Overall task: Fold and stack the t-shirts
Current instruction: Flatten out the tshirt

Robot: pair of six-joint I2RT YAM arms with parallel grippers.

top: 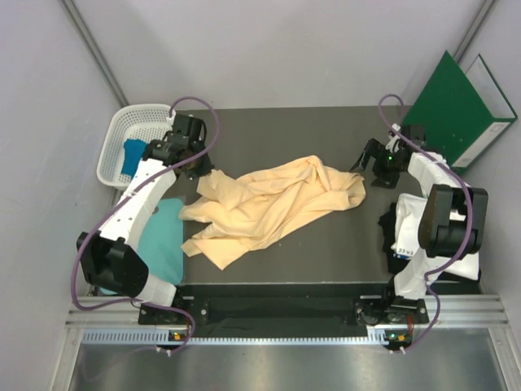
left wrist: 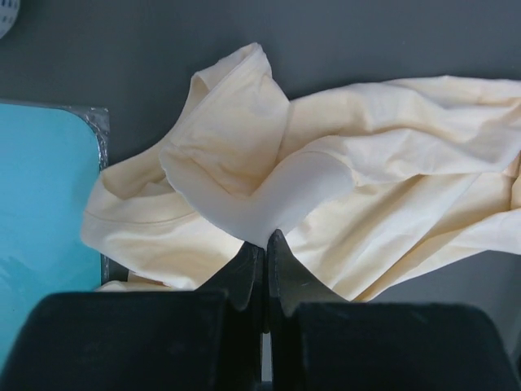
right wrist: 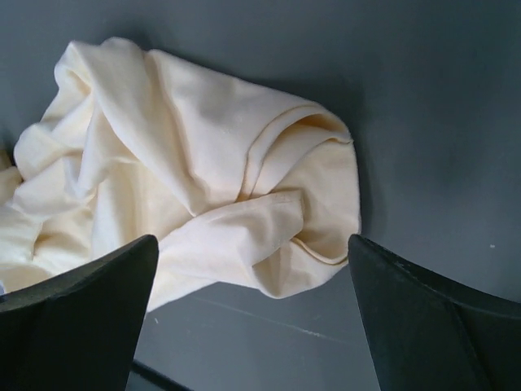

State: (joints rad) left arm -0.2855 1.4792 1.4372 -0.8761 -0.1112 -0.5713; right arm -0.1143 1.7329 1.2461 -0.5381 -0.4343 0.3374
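A large pale peach-yellow t-shirt [top: 277, 204] lies crumpled in the middle of the dark table [top: 326, 130]. My left gripper [top: 199, 169] is at the shirt's left end. The left wrist view shows that gripper [left wrist: 266, 238] shut on a raised fold of the shirt [left wrist: 244, 155]. My right gripper [top: 371, 167] hovers at the shirt's right end. In the right wrist view it [right wrist: 252, 244] stands wide open above the bunched hem [right wrist: 269, 204], holding nothing. A blue cloth [top: 130, 159] sits in the white basket [top: 138, 122].
A teal flat sheet [top: 167, 236] lies at the table's left edge, beside the shirt [left wrist: 41, 204]. A green folder [top: 456, 106] leans at the back right. White and dark cloth [top: 404, 232] lie under my right arm at the right edge.
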